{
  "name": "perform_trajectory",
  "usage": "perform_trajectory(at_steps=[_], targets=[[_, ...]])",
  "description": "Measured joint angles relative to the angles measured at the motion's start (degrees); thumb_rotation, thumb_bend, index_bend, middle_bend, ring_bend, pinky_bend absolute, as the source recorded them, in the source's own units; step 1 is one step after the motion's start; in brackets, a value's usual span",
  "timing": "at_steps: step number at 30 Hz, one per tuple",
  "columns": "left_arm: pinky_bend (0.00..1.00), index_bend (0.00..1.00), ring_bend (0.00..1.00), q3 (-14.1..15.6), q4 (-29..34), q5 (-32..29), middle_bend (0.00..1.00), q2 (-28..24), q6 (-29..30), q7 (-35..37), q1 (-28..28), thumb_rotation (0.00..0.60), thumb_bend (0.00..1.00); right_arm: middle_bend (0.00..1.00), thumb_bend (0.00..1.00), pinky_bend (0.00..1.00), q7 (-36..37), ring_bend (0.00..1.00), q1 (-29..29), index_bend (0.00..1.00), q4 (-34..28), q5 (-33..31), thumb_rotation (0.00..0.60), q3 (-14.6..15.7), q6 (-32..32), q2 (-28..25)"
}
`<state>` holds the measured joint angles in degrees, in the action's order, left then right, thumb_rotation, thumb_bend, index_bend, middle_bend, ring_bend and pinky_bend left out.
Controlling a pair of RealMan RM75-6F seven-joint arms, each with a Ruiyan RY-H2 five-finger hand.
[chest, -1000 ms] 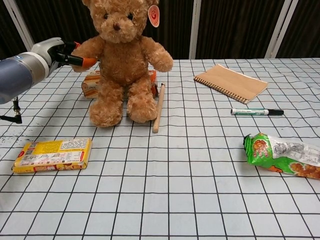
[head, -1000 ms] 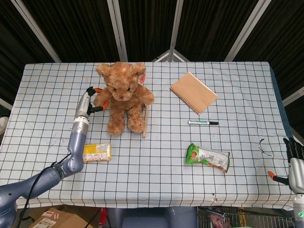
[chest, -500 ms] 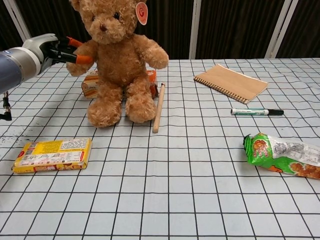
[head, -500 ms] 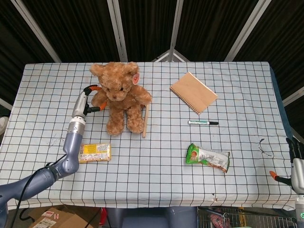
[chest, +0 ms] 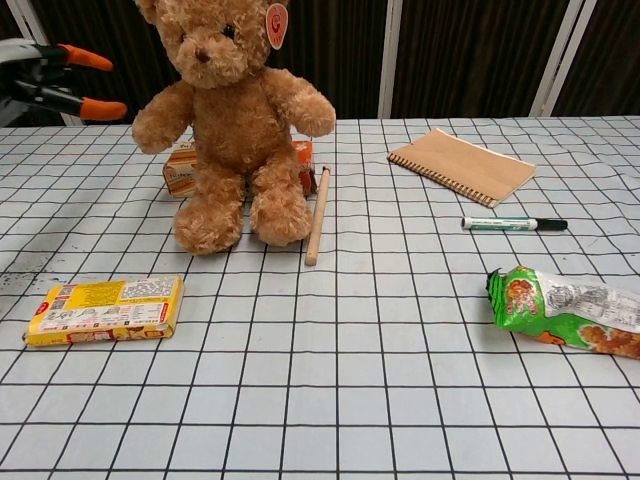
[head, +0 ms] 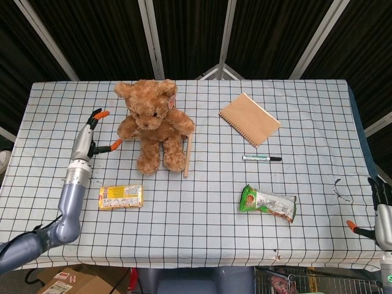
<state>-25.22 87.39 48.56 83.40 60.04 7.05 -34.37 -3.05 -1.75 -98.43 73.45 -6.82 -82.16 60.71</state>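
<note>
A brown teddy bear (head: 153, 122) (chest: 232, 110) sits upright at the table's back left, a round tag on its ear. My left hand (head: 92, 136) (chest: 55, 78) hovers to the bear's left, apart from its arm, orange-tipped fingers spread and empty. A yellow snack packet (head: 121, 197) (chest: 105, 309) lies in front of that hand. My right hand (head: 380, 214) hangs off the table's front right corner in the head view, fingers apart, holding nothing.
An orange box (chest: 182, 168) stands behind the bear, a wooden stick (head: 186, 155) (chest: 318, 214) beside its right leg. A brown notebook (head: 249, 119) (chest: 461, 165), a marker (head: 262, 158) (chest: 513, 224) and a green snack bag (head: 268, 203) (chest: 563, 310) lie on the checked tablecloth (head: 202, 220).
My left hand has let go of the bear's arm and drawn back to the left, fingers now spread. The bear shifted slightly left and settled upright. The right hand barely moved.
</note>
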Motion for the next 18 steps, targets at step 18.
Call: perform_trajectory(at_steps=[18], targets=[[0.00,0.19,0.00,23.6,10.5,24.4,0.00,-11.8,38.3,-21.1,27.8,0.600,0.38,0.00,0.13,0.00,2.1,0.00,0.2,0.00,-0.5,6.5,0.600,1.2,-2.3,-1.1]])
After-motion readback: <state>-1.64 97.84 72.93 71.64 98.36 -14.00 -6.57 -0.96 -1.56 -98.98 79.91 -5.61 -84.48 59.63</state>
